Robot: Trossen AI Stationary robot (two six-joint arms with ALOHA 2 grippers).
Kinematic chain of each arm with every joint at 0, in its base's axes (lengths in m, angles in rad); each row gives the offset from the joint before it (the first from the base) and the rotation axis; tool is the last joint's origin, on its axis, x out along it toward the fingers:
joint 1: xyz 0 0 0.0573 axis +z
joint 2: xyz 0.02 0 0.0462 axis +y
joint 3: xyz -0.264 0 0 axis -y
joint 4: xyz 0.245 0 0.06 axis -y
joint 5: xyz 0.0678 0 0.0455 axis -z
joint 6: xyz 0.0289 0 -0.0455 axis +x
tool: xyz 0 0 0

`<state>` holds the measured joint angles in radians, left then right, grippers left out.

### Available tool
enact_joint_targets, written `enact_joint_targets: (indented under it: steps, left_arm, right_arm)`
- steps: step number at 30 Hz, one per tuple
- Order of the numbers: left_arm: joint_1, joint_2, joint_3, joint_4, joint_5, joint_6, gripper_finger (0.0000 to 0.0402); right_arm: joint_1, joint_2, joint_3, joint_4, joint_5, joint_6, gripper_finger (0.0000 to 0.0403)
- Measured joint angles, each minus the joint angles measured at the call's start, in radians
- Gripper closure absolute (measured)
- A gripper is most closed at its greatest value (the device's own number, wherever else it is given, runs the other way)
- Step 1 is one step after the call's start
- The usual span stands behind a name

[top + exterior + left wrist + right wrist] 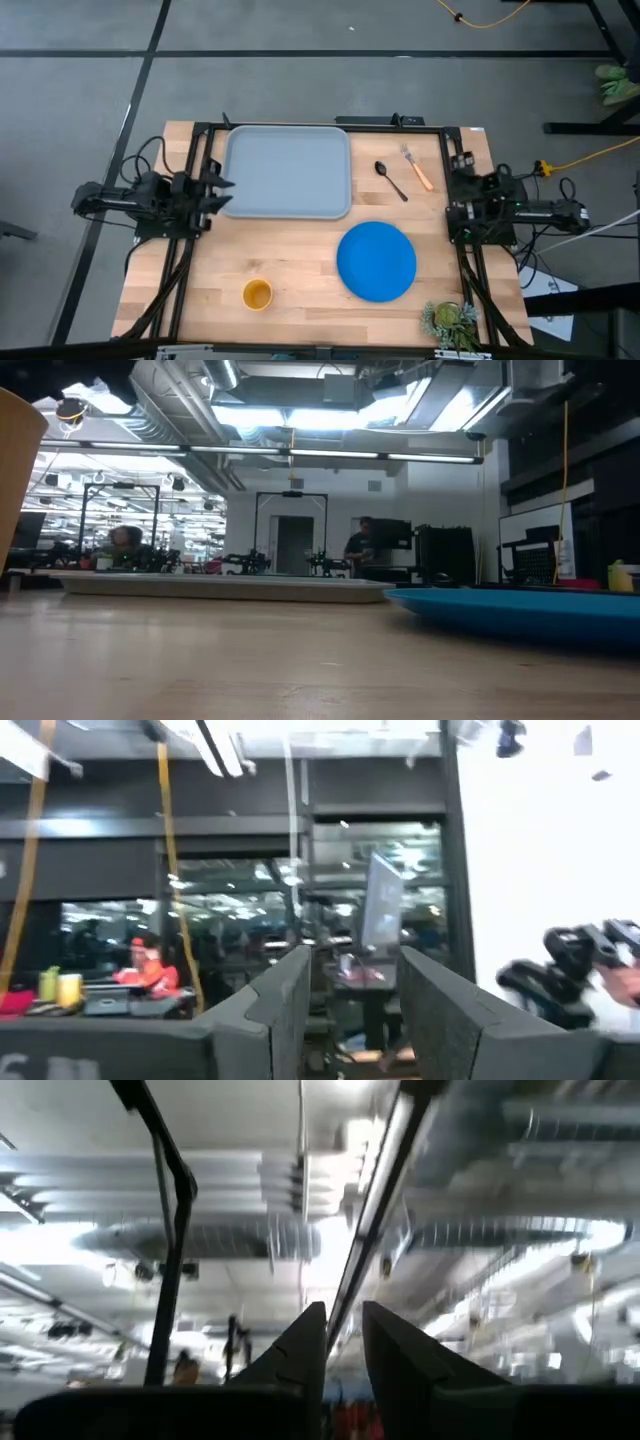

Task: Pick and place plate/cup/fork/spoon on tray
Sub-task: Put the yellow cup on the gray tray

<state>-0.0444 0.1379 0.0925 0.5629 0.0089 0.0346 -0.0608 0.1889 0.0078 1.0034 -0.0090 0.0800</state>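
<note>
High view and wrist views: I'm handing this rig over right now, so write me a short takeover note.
Left gripper: open, empty, moving high above the table near the tray's left edge.
Right gripper: moving high above the table's right side, fingers slightly apart, holding nothing.
Tray: nothing on it yet.
Spoon and fork: on the table, right of the tray.
Plate: on the table, below them.
Cup: near the front edge.
Done: nothing. Left: all four items onto the tray.

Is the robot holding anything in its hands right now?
No, both are empty. The left hand and right hand grip nothing. The plate, cup, fork and spoon lie on the table.
</note>
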Motion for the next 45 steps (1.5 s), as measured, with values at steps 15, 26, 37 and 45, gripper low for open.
enact_joint_targets:
  steps: [15, 26, 37, 45]
  left_arm:
    - [-0.111, 0.584, 0.508, -0.678, 0.136, -0.049, 0.0259]
    - [-0.323, 0.887, 0.845, -1.155, 0.105, -0.059, 0.0259]
    - [-0.499, 1.132, 0.840, -1.202, -0.038, -0.333, 0.0259]
    - [-0.542, 1.243, 0.839, -1.207, -0.041, -0.456, 0.0259]
  right_arm:
    - [0.000, 0.261, 0.000, -0.076, 0.009, 0.180, 0.0328]
    - [0.000, 0.266, 0.000, -0.335, 0.007, 0.259, 0.0328]
    - [0.000, 0.266, 0.000, -0.413, 0.008, 0.284, 0.0328]
    - [0.000, 0.266, 0.000, -0.458, 0.008, 0.283, 0.0328]
